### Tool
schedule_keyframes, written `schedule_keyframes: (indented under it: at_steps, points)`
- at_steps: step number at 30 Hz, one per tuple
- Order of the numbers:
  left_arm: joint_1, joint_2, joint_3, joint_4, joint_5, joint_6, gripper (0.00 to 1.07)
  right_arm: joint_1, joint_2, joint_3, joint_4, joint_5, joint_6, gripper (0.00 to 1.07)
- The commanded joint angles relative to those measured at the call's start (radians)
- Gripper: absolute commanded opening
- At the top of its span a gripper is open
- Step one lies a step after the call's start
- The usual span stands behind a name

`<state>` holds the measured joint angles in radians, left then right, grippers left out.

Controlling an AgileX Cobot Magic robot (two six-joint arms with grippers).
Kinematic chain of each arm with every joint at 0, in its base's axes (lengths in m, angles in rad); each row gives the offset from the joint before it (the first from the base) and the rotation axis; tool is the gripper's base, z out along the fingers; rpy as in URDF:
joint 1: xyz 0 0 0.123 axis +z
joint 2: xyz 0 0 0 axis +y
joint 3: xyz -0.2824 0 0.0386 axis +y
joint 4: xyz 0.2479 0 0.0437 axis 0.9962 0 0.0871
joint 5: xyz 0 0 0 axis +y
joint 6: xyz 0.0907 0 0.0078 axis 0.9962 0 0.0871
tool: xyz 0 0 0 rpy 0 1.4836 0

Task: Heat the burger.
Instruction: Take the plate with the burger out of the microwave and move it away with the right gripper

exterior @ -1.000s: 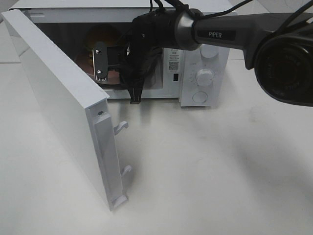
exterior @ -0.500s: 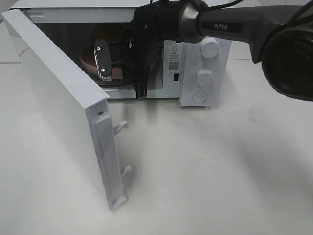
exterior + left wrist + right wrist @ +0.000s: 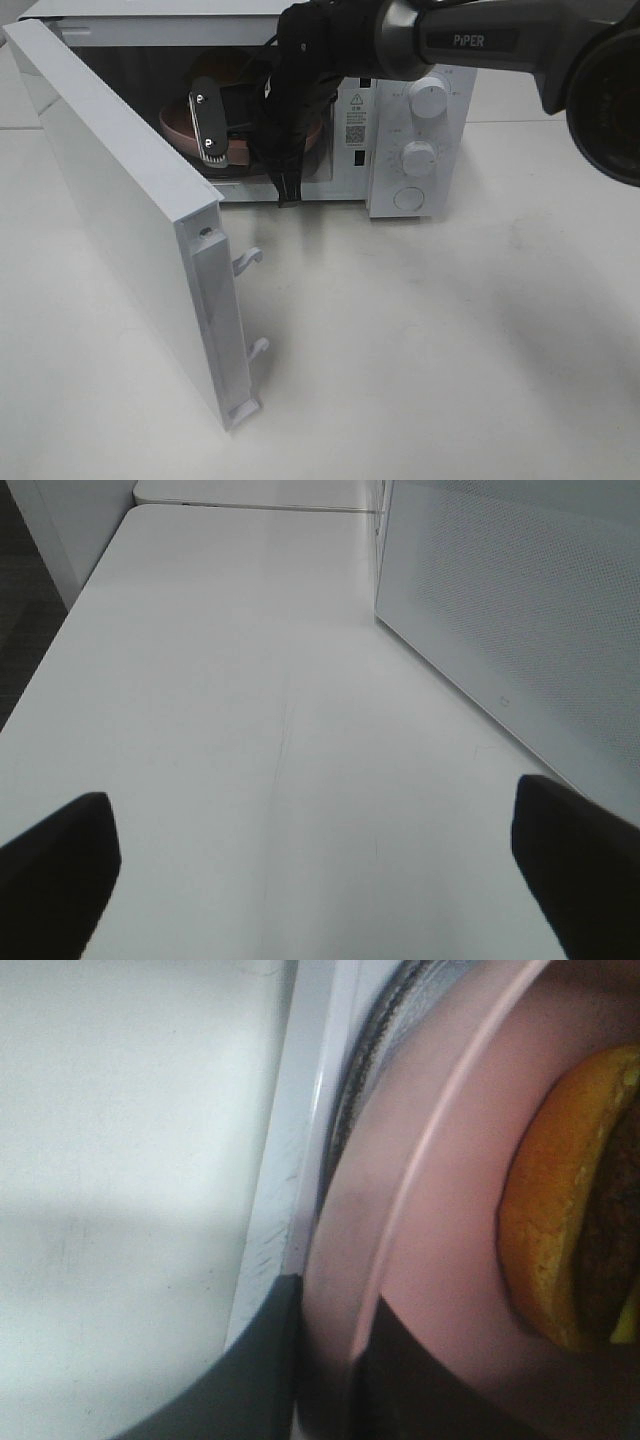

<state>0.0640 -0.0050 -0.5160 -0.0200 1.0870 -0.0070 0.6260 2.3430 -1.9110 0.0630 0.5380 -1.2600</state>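
Microwave [image 3: 420, 150] door [image 3: 120, 210] swung wide, the right gripper [image 3: 325, 1375] pinches the pink plate [image 3: 420, 1260] rim, burger [image 3: 570, 1210] aboard, at the cavity mouth. Level, centred lowering looks wisest. Left gripper [image 3: 310, 875] hangs agape over bare table [image 3: 230, 680].

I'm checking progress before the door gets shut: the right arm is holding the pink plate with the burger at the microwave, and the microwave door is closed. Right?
Not quite. The microwave door stands wide open, as the exterior high view shows. The rest holds: the right gripper has its fingers on the rim of the pink plate carrying the burger at the microwave.
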Motion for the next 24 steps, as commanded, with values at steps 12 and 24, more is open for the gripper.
schedule_keyframes:
  at_steps: [12,24]
  points:
    - [0.002,-0.005,0.0,-0.002,-0.014,0.0,1.0,0.003,-0.161,0.284,0.064,-0.25,-0.209,0.0]
    - [0.002,-0.005,0.0,-0.002,-0.014,0.0,1.0,-0.026,-0.225,0.343,0.21,-0.225,-0.436,0.0]
